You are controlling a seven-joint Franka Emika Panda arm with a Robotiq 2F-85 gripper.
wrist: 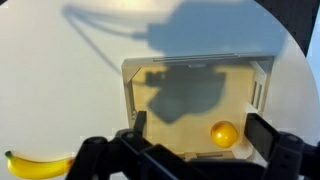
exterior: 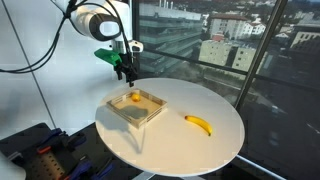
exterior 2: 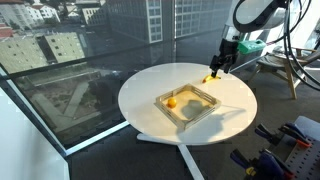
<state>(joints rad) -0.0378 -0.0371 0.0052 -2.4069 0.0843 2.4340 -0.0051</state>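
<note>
While the fingers (wrist: 195, 150) hang open above the tray (wrist: 130, 95), the orange (wrist: 224, 133) lies inside. Best approach is probably straight down, centred on it, clear of the wall and the banana (wrist: 38, 163).

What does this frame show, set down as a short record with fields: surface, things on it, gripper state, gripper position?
surface: round white table
container: shallow square tray, set on the table
in tray: one small orange fruit, near a wall of the tray
beside tray: banana, lying on the table apart from the tray
gripper: gripper open, holding nothing
gripper position: above the tray, clear of it and of the fruit
backdrop: windows onto city buildings
</note>
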